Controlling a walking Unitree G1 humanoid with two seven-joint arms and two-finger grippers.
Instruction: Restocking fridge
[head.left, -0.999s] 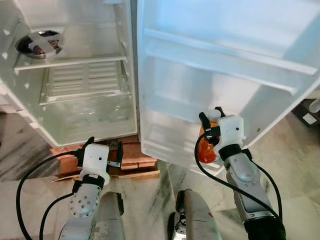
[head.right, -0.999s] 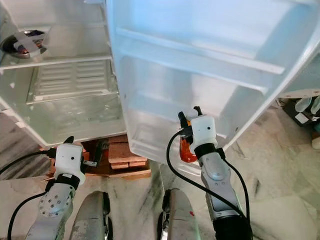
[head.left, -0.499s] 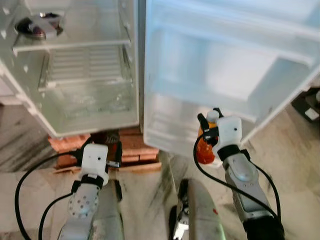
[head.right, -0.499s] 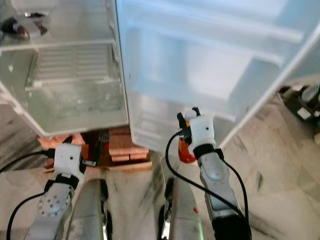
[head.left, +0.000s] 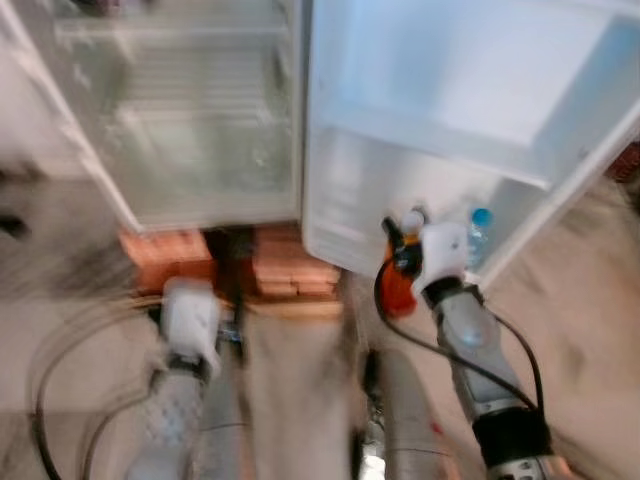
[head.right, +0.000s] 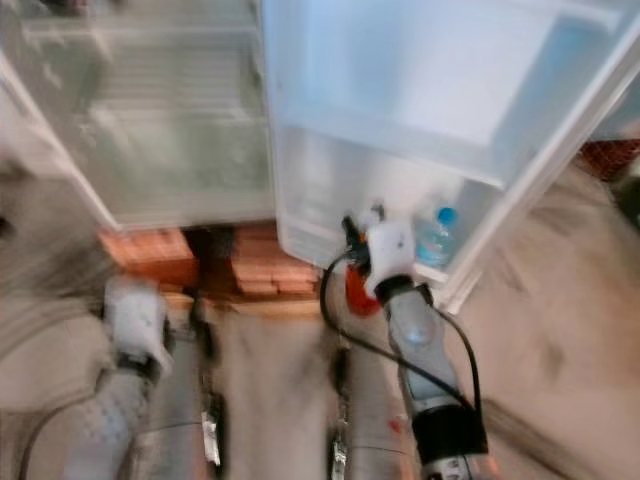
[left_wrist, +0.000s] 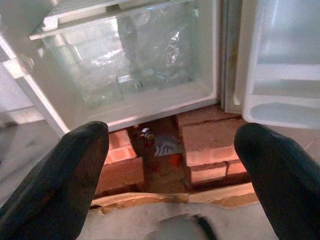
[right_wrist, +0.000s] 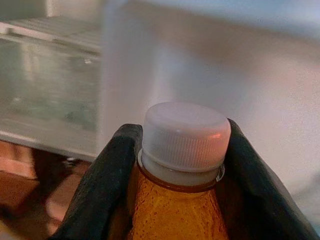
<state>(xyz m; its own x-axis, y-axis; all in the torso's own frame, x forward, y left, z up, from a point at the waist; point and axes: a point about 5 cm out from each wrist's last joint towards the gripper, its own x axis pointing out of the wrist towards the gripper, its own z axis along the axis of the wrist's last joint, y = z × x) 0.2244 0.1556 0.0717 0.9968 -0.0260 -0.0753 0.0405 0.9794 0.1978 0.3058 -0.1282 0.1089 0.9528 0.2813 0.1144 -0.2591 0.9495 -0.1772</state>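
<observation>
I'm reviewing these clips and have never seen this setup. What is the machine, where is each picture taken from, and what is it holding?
This is a humanoid robot standing before an open fridge, restocking it. The two blurred wide pictures come from cameras on its head, looking down past its silver arms; the blur means the head is moving. The other two come from cameras on each wrist, looking along two black fingers. The right gripper is closed on the neck of an orange bottle with a white cap, held near the lowest shelf of the fridge door, where a blue-capped bottle stands. The left gripper is open and empty, aimed at the red bricks under the fridge.
</observation>
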